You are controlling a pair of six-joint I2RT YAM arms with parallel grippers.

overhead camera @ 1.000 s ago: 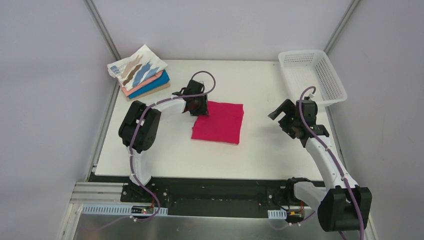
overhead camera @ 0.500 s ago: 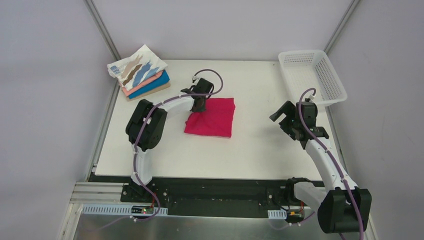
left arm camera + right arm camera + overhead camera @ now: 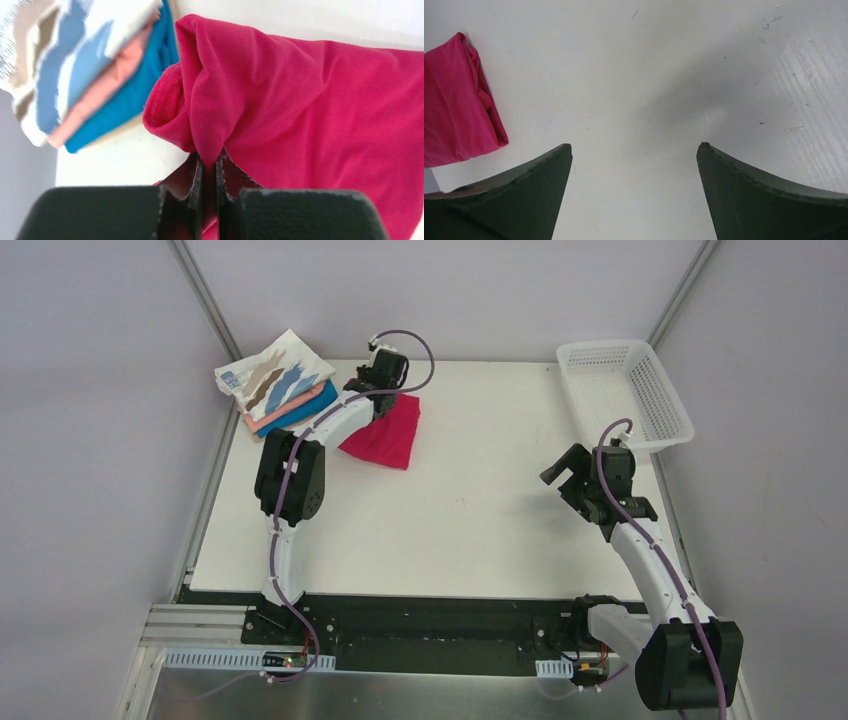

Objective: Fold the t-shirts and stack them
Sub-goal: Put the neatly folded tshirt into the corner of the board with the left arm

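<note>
Crimson-pink knit, thin and limp: the shirt (image 3: 385, 435) hangs bunched from the left pincer (image 3: 384, 398), whose jaws are pressed tight on a gathered bit of cloth beside a stitched hem (image 3: 162, 95). It is at the far left of the desk (image 3: 480, 520), just beside the stack (image 3: 280, 390). Its lower part seems to trail on the desk top, though I cannot tell for sure.

The stack is four folded layers: white with tan and blue streaks on top, then salmon, blue, and a tan edge at the bottom. All are matte cloth with soft rounded folds.

The right pincer (image 3: 565, 480) stands wide open over bare desk, well apart from the shirt and holding nothing. A white plastic mesh basket (image 3: 625, 390) sits at the far right corner.

Such cloth should be light, not fragile, and grippy rather than slick. It has no stiffness, though, so a single pinch lets the folds sag and slip open. A hold on two corners of one folded edge would likely keep it flatter. Laying it on the stack probably calls for setting the free edge down first and then draping the rest.
</note>
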